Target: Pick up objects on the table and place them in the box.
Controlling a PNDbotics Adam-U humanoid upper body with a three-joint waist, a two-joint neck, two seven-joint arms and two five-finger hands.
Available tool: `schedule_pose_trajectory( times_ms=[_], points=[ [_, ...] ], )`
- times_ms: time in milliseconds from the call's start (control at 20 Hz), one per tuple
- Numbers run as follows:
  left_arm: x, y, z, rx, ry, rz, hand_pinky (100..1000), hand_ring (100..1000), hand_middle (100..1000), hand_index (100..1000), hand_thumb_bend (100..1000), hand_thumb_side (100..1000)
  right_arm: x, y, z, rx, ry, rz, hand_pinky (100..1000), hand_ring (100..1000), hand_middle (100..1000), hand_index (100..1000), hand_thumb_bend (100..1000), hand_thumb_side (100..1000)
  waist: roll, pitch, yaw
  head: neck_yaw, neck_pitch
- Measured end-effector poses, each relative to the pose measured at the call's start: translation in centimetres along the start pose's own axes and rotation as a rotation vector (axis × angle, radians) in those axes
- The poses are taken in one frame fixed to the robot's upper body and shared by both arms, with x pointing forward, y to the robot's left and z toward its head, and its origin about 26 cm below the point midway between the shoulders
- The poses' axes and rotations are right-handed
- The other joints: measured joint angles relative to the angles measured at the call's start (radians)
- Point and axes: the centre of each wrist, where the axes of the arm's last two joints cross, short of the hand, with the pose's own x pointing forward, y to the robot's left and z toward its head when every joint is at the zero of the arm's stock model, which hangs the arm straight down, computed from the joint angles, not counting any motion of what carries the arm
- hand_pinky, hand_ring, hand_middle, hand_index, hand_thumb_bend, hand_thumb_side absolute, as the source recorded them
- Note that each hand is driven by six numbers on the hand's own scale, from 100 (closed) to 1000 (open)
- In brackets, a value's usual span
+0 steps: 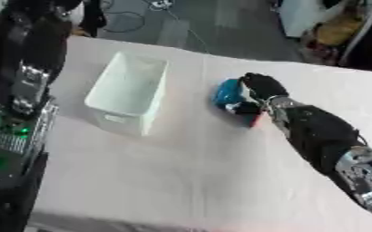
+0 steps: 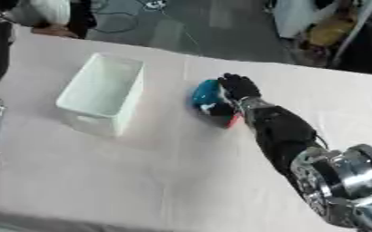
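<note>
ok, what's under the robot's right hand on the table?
A blue object with a red part at its lower edge lies under the right hand. The hand covers its right side, so its full shape can't be seen.

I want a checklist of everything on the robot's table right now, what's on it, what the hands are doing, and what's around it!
Surface: pale table, askew in view, mostly bare.
Job's things: white box standing open, nothing seen inside; blue object with a red part at its near end, lying to the box's right, apart from it.
Clutter: nothing seen.
Hands: right hand lies over the blue object, whether its fingers grip it cannot be told; left hand held up high, at the view's upper left.
Cables: some on the floor beyond the table.
Surroundings: grey floor, a yellow thing at far right.
</note>
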Motion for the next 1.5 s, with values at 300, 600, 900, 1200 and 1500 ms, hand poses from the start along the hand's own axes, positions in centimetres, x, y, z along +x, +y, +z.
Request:
schedule_pose_trajectory(
  times_ms=[300, 600, 900, 1200, 1500],
  points=[
    [0.0, 0.0, -0.1, 0.000, -0.003, -0.001, 807, 697, 863, 869, 372, 1000, -0.3, 0.5, 0.1, 0.010, -0.003, 0.009, 964, 1000, 1000, 1000, 654, 1000, 0.000, 0.004, 0.001, 0.000, -0.007],
    [0.0, 0.0, -0.1, 0.000, -0.004, -0.001, 807, 697, 863, 869, 370, 1000, -0.3, 0.8, 0.2, 0.015, -0.002, 0.014, 964, 1000, 1000, 1000, 651, 1000, 0.000, 0.006, 0.001, 0.000, -0.007],
    [0.0, 0.0, -0.1, -0.001, -0.005, -0.001, 807, 697, 863, 869, 370, 1000, -0.4, 1.3, 0.4, 0.021, 0.005, 0.017, 964, 1000, 1000, 1000, 634, 1000, 0.000, 0.006, 0.001, 0.000, -0.007],
    [0.0, 0.0, -0.1, -0.002, -0.005, -0.001, 807, 697, 863, 869, 370, 1000, -0.4, 1.3, 0.4, 0.019, 0.009, 0.024, 963, 1000, 999, 1000, 627, 1000, 0.000, 0.006, 0.001, 0.000, -0.007],
    [0.0, -0.1, -0.2, 0.002, -0.006, 0.003, 807, 697, 863, 869, 370, 1000, -0.4, 1.3, 0.4, 0.020, 0.011, 0.032, 955, 1000, 992, 1000, 628, 1000, 0.000, 0.010, 0.005, 0.000, -0.007]
  ],
)
